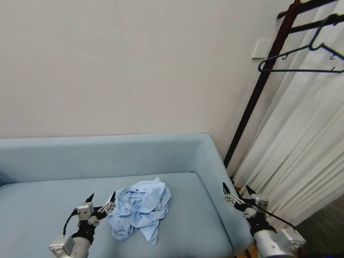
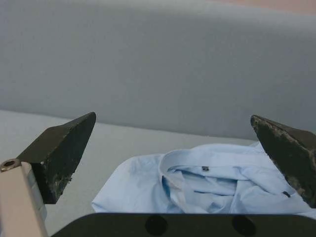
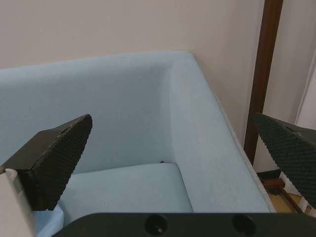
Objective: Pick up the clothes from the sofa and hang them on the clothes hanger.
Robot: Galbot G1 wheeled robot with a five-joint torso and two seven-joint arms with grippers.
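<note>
A crumpled light blue shirt [image 1: 141,208] lies on the seat of the pale blue sofa [image 1: 107,156], right of middle. My left gripper [image 1: 100,203] hovers open just left of the shirt, which shows collar-up between its fingers as the shirt [image 2: 212,182] in the left wrist view. Open too is my right gripper [image 1: 239,193], which hangs above the sofa's right armrest [image 3: 217,148]. A black clothes hanger [image 1: 301,56] hangs from a dark rack [image 1: 258,91] at the upper right.
A white wall [image 1: 134,64] rises behind the sofa. The rack's dark wooden post [image 3: 261,74] stands just past the armrest, with pale curtains [image 1: 306,156] to its right. The seat left of the shirt is bare.
</note>
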